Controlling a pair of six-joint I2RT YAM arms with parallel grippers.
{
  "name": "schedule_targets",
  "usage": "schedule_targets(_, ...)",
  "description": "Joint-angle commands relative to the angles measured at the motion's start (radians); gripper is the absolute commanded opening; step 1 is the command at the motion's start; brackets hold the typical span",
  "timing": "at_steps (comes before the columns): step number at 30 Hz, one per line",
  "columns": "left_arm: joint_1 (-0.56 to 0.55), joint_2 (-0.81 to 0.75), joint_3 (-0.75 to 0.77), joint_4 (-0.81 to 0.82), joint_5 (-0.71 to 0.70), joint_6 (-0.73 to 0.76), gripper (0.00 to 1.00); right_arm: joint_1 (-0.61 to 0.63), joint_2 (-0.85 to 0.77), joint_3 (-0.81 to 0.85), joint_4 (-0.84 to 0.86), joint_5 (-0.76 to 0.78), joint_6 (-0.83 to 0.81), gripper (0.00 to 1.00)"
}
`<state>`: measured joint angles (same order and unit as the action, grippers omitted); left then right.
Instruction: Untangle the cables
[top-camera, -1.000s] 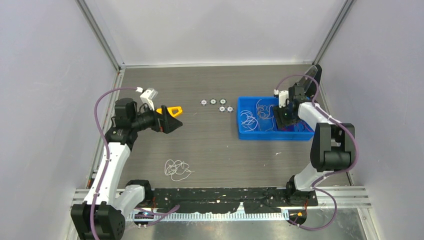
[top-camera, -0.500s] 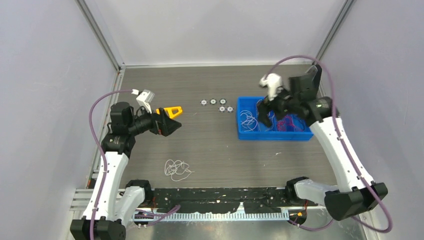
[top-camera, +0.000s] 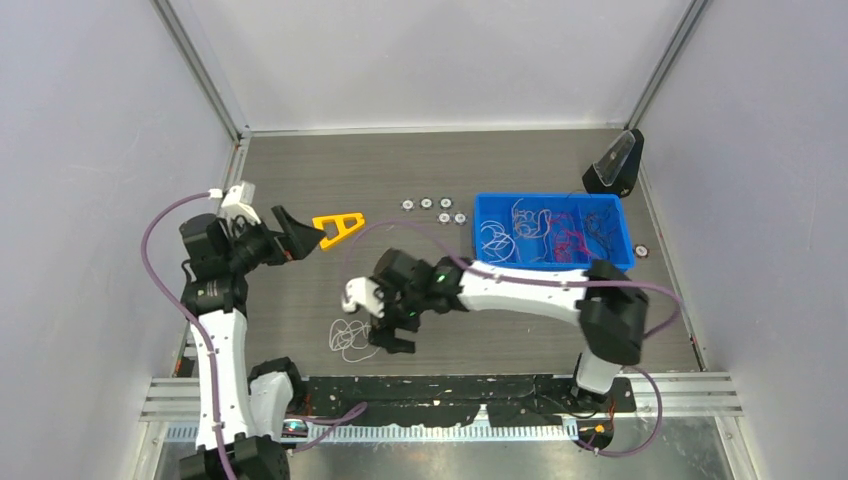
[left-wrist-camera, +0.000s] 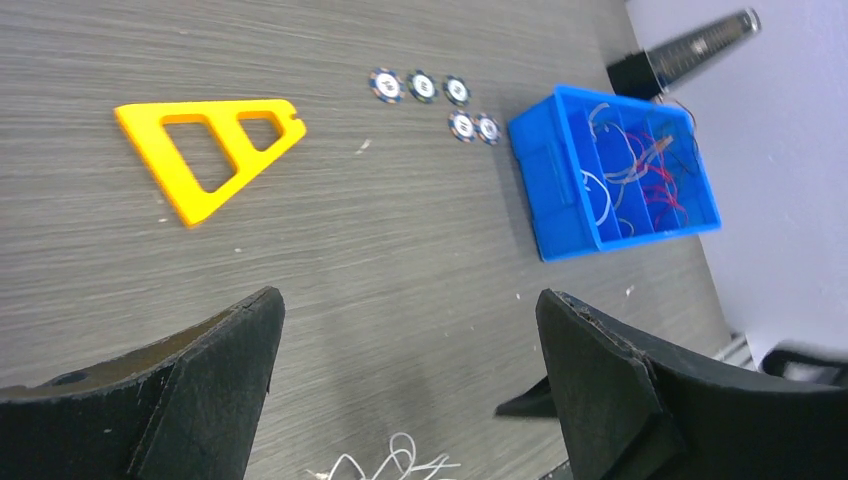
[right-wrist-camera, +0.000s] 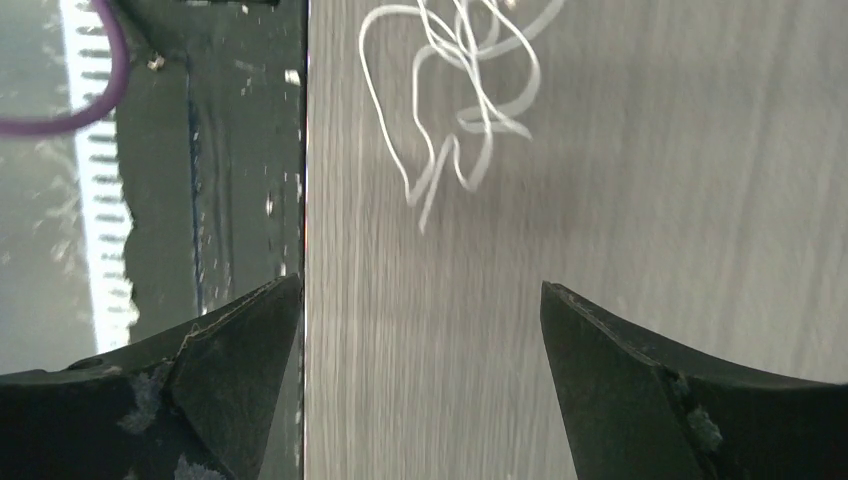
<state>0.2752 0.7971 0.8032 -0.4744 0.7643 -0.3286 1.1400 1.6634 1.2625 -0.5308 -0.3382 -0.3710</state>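
Note:
A clump of thin white cables (top-camera: 350, 338) lies loose on the table near its front edge. It shows at the top of the right wrist view (right-wrist-camera: 460, 90) and at the bottom edge of the left wrist view (left-wrist-camera: 400, 462). More cables, red, white and dark (top-camera: 550, 228), lie in the blue bin (top-camera: 480, 258). My right gripper (top-camera: 388, 336) is open and empty, low over the table just right of the white clump, not touching it (right-wrist-camera: 420, 288). My left gripper (top-camera: 290, 228) is open and empty, raised at the left (left-wrist-camera: 408, 298).
A yellow triangular frame (top-camera: 338, 225) lies flat beside the left gripper (left-wrist-camera: 205, 150). Several small round discs (top-camera: 432, 207) lie left of the bin. A black wedge stand (top-camera: 615, 165) is at the back right. A black strip (right-wrist-camera: 240, 150) runs along the table's front edge.
My right arm has swung out of the blue bin, across the table, down to the white clump at the front. My left gripper has drawn back to the left, off the yellow frame.

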Motion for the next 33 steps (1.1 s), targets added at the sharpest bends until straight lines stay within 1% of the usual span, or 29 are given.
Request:
schedule_targets(1, 0.096, 0.018, 0.020, -0.002, 0.054, -0.023, 1.00, 0.119, 0.132, 0.095, 0.259, 0.108, 0.018, 0.95)
schedule_targets(2, 0.103, 0.029, 0.030, 0.001, 0.061, -0.021, 1.00, 0.133, 0.194, 0.128, 0.271, 0.157, 0.014, 0.95)
schedule_targets(5, 0.108, 0.050, 0.059, 0.011, 0.071, -0.013, 1.00, 0.165, 0.320, 0.195, 0.318, 0.232, 0.015, 0.95)
schedule_targets(8, 0.108, 0.056, 0.070, 0.013, 0.075, 0.004, 1.00, 0.176, 0.404, 0.260, 0.342, 0.285, 0.019, 0.96)
schedule_targets(10, 0.108, 0.057, 0.074, 0.008, 0.079, 0.023, 1.00, 0.179, 0.445, 0.273, 0.357, 0.301, 0.012, 0.98)
schedule_targets(11, 0.108, 0.057, 0.073, 0.006, 0.081, 0.029, 1.00, 0.178, 0.457, 0.272, 0.360, 0.310, 0.009, 0.93)
schedule_targets(12, 0.108, 0.056, 0.072, 0.005, 0.085, 0.034, 1.00, 0.177, 0.457, 0.258, 0.364, 0.316, 0.002, 0.77)
schedule_targets(13, 0.108, 0.054, 0.071, 0.005, 0.092, 0.038, 1.00, 0.172, 0.444, 0.244, 0.367, 0.320, 0.000, 0.66)
schedule_targets(14, 0.108, 0.052, 0.068, 0.008, 0.102, 0.040, 0.99, 0.166, 0.428, 0.209, 0.369, 0.317, -0.002, 0.48)
schedule_targets(15, 0.108, 0.053, 0.063, 0.017, 0.113, 0.041, 0.99, 0.153, 0.382, 0.188, 0.367, 0.309, -0.003, 0.39)
schedule_targets(16, 0.108, 0.050, 0.060, 0.028, 0.128, 0.042, 0.98, 0.146, 0.354, 0.147, 0.349, 0.305, -0.004, 0.22)
schedule_targets(18, 0.106, 0.048, 0.050, 0.071, 0.158, 0.030, 0.97, 0.094, 0.250, 0.107, 0.288, 0.296, -0.014, 0.08)
schedule_targets(19, 0.103, 0.049, 0.046, 0.088, 0.166, 0.027, 0.97, 0.073, 0.161, 0.093, 0.265, 0.277, -0.011, 0.07)
schedule_targets(20, 0.096, 0.050, 0.044, 0.098, 0.173, 0.027, 0.97, 0.019, 0.073, 0.093, 0.208, 0.257, 0.000, 0.06)
schedule_targets(21, 0.085, 0.051, 0.044, 0.106, 0.176, 0.027, 0.96, -0.014, 0.030, 0.107, 0.175, 0.210, 0.027, 0.06)
schedule_targets(22, 0.065, 0.053, 0.045, 0.113, 0.175, 0.028, 0.96, -0.089, -0.052, 0.116, 0.116, 0.152, 0.043, 0.06)
schedule_targets(23, 0.039, 0.052, 0.045, 0.123, 0.169, 0.028, 0.96, -0.130, -0.090, 0.133, 0.089, 0.129, 0.078, 0.06)
schedule_targets(24, 0.008, 0.051, 0.046, 0.135, 0.157, 0.028, 0.96, -0.208, -0.164, 0.139, 0.048, 0.091, 0.094, 0.06)
schedule_targets(25, -0.028, 0.049, 0.045, 0.152, 0.139, 0.026, 0.96, -0.251, -0.193, 0.147, 0.016, 0.075, 0.121, 0.06)
schedule_targets(26, -0.063, 0.047, 0.043, 0.169, 0.121, 0.024, 0.96, -0.324, -0.247, 0.149, 0.001, 0.060, 0.130, 0.06)
schedule_targets(30, -0.176, 0.078, 0.041, 0.244, 0.065, 0.002, 0.96, -0.513, -0.343, 0.128, -0.039, 0.075, 0.178, 0.06)
schedule_targets(33, -0.211, 0.131, 0.059, 0.277, 0.054, -0.021, 0.96, -0.587, -0.351, 0.093, -0.013, 0.099, 0.194, 0.05)
